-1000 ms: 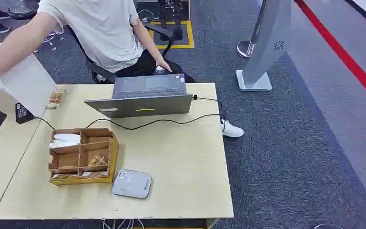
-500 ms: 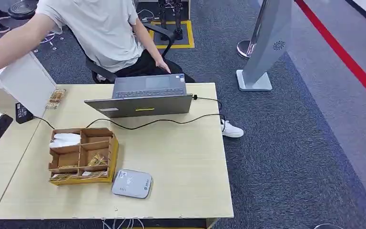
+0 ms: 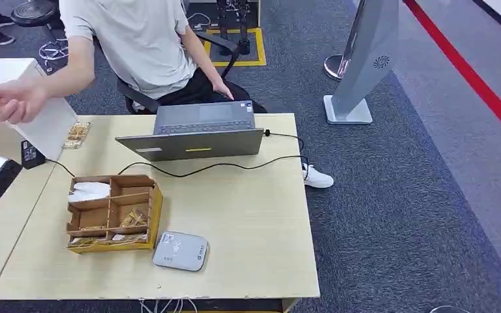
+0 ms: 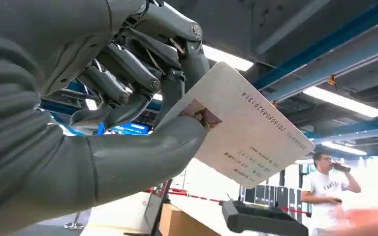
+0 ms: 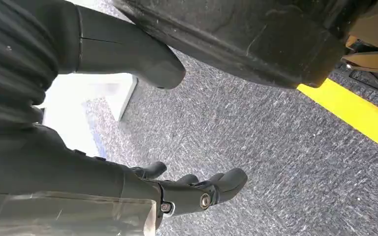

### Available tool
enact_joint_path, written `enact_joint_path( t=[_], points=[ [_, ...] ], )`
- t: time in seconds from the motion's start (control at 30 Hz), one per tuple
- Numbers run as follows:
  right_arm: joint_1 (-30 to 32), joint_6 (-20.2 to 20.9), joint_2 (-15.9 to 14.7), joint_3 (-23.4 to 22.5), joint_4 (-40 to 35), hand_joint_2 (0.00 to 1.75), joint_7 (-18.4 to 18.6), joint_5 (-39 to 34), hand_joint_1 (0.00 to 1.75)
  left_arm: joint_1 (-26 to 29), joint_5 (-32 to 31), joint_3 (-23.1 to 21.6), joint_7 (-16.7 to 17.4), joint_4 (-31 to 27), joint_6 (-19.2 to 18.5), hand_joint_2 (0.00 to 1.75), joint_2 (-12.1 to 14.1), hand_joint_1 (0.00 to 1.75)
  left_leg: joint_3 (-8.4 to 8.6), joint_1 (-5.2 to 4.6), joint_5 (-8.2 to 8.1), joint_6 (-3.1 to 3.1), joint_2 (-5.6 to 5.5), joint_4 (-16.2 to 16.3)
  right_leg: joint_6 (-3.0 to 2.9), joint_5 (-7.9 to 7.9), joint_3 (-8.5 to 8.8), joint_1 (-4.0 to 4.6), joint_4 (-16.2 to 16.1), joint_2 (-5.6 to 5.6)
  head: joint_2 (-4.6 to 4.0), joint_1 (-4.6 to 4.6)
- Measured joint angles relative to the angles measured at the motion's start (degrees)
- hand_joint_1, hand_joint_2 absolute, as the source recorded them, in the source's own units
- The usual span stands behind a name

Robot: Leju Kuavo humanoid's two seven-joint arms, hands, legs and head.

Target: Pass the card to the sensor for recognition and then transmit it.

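Left wrist view: the left hand (image 4: pixel 128 98) holds the card (image 4: pixel 243 130) pinched between the thick thumb and the darker fingers (image 4: pixel 128 66), which curl over its near corner. The card is tilted, its printed face toward the camera — a small photo and lines of text, too small to read. Ceiling lights lie behind it (the hand is raised and the camera looks upward). A person (image 4: pixel 327 189) stands in the lower right of the frame, drinking; a blurred hand shows at the bottom right edge.

Head view: the table (image 3: pixel 248 222) carries a sensor (image 3: pixel 181 252) at lower centre, just beside a wooden box (image 3: pixel 112 212) with compartments. A laptop (image 3: pixel 196 134) sits at the far edge, a black cable running from it. A seated person (image 3: pixel 143 45) reaches an arm toward the upper left of the frame, the hand (image 3: pixel 10 104) near a white panel. A dark object with a pale face shows at the left edge — whether this is the robot's hand and card I cannot tell.

Right wrist view: the right hand (image 5: pixel 177 189) hangs over grey carpet, fingers loosely apart, holding nothing. A yellow floor stripe (image 5: pixel 354 115) crosses the right of the frame.
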Motion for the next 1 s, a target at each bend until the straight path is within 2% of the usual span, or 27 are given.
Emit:
enact_joint_path(
  t=[0.3,0.37,0.47,0.57,0.73,0.93,1.0],
  points=[
    [0.0,-0.02,0.0,0.02,0.0,1.75,0.04,-0.04,0.0,0.95,-0.11,-0.35,-0.09,-0.61,-0.13,1.75,-0.15,1.75,0.0,0.0,0.0,0.0,0.0,0.0,0.0,0.0,0.0,0.0,0.0,-0.01,0.0,-0.02],
    [0.0,-0.07,0.0,0.02,0.0,1.75,0.37,-0.22,0.0,1.98,-0.68,-1.01,-0.52,-2.08,0.7,1.75,-0.57,1.75,0.0,-0.01,0.0,0.0,0.0,0.0,0.0,0.0,0.0,-0.01,0.0,0.0,0.0,0.0],
    [0.05,-0.44,0.0,0.02,0.0,1.75,0.74,-0.3,0.0,4.89,-3.34,-3.44,-1.07,-6.74,4.28,1.75,-2.28,1.75,-0.01,-0.02,-0.01,0.02,-0.01,0.0,0.02,-0.01,0.0,-0.02,-0.05,0.0,0.0,0.0],
    [0.09,-0.83,0.0,0.02,0.0,1.75,0.76,-0.33,0.0,7.82,-6.85,-7.92,-1.18,-11.52,7.52,1.75,-4.09,1.75,-0.03,-0.05,-0.06,0.08,-0.01,0.01,0.04,-0.02,0.01,-0.03,-0.11,-0.01,0.0,0.0],
    [0.17,-0.96,0.0,0.22,0.0,1.75,0.9,-0.85,0.0,11.08,-11.5,-19.04,-0.11,-16.61,12.15,1.75,-6.47,1.75,-0.05,-0.08,-0.1,0.15,-0.02,0.02,0.06,-0.02,0.02,-0.06,-0.13,-0.03,0.0,0.0],
    [0.24,-1.62,0.07,0.55,-0.02,1.75,1.44,-0.9,0.0,12.54,-11.63,-29.5,0.2,-17.7,12.92,1.75,-8.44,1.75,-0.05,-0.07,-0.1,0.15,-0.02,0.02,0.07,-0.01,0.01,-0.06,-0.12,-0.04,0.0,0.0],
    [0.26,-1.66,0.09,0.74,-0.02,1.75,1.57,-0.9,0.0,13.17,-11.41,-31.71,0.3,-17.68,12.55,1.75,-8.92,1.75,-0.04,-0.07,-0.1,0.15,-0.01,0.02,0.07,-0.01,0.0,-0.06,-0.12,-0.03,0.0,-0.02]
  ],
)
